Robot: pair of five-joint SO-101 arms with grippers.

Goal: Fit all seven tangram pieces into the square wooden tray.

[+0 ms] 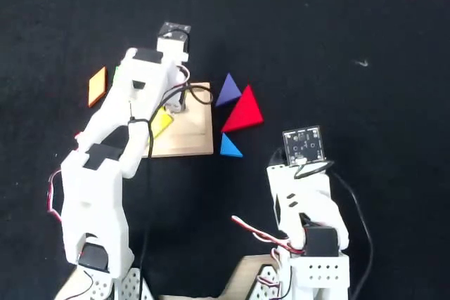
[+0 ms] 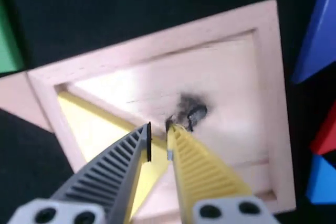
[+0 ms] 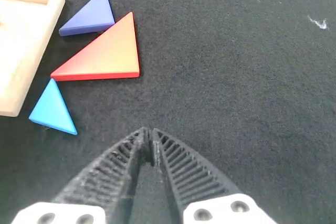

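Left end effector (image 2: 158,136), barely parted and empty, sits over the tray (image 2: 157,38) mid-frame; it could nudge the yellow piece (image 2: 94,129) askew. Right end effector (image 3: 149,136) rests closed, empty.

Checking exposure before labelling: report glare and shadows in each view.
Left wrist view: glare whitens the wooden tray floor beside the yellow piece; a dark patch lies at the left gripper, shadow or stain unclear. Right wrist view: even light, faint sheen on the red triangle. High view: the black cloth shows no shadows.
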